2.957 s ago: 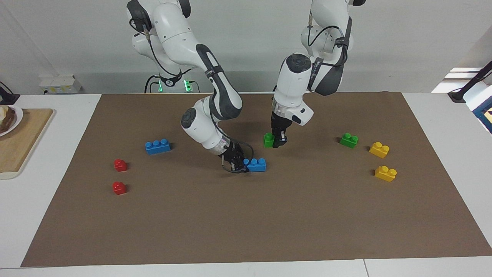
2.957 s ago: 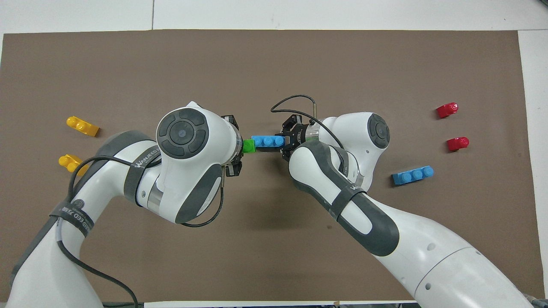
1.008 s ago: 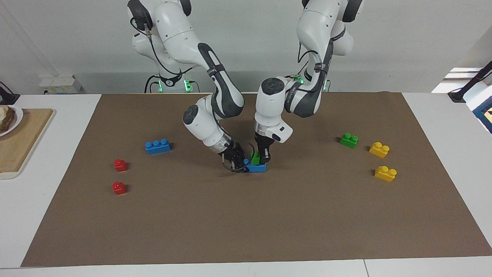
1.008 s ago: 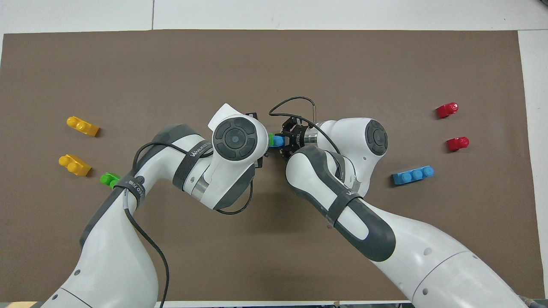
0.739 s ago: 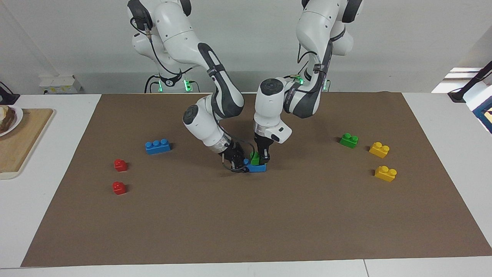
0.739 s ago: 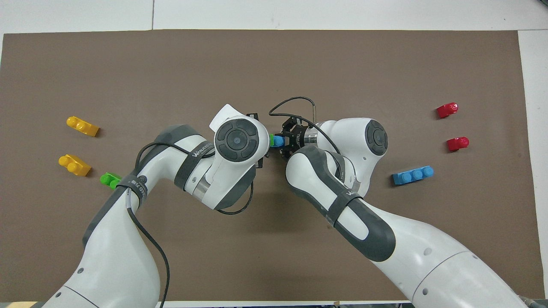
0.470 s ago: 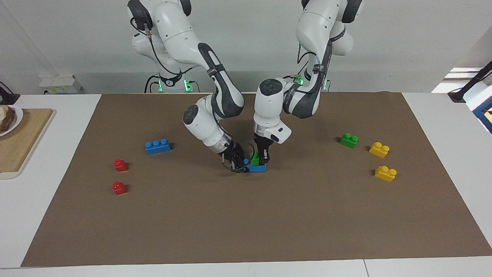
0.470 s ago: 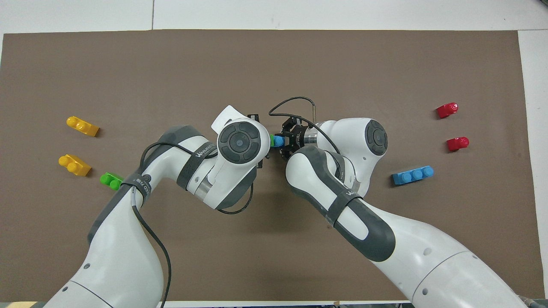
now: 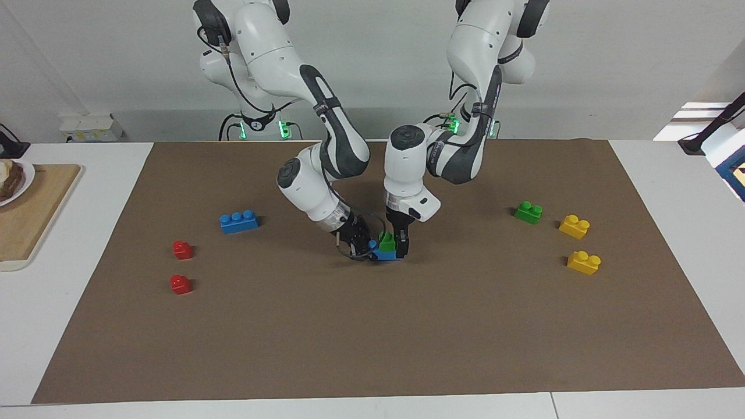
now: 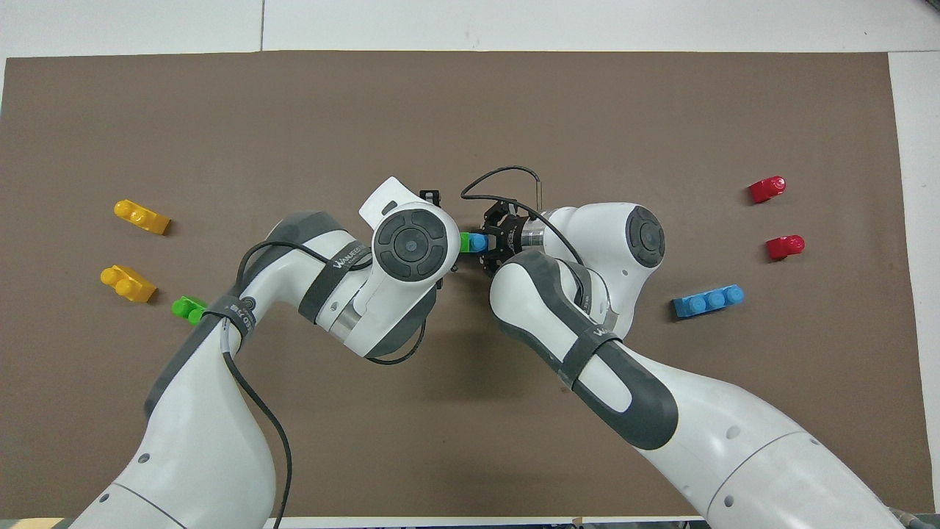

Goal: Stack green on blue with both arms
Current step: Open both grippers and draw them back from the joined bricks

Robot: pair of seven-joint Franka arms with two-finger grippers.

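One green brick sits on top of a blue brick in the middle of the brown mat, studs up. My left gripper comes down from above and stands open astride the green brick, one finger beside it reaching down to the blue brick. My right gripper lies low over the mat, shut on the blue brick's end toward the right arm's side. In the overhead view only a sliver of green and one blue stud show between the two wrists.
A second green brick and two yellow bricks lie toward the left arm's end. A second blue brick and two red bricks lie toward the right arm's end, with a wooden board off the mat there.
The left gripper brought the green brick down onto the blue brick, then spread its fingers in the last half second. The right gripper has kept hold of the blue brick, unmoved.
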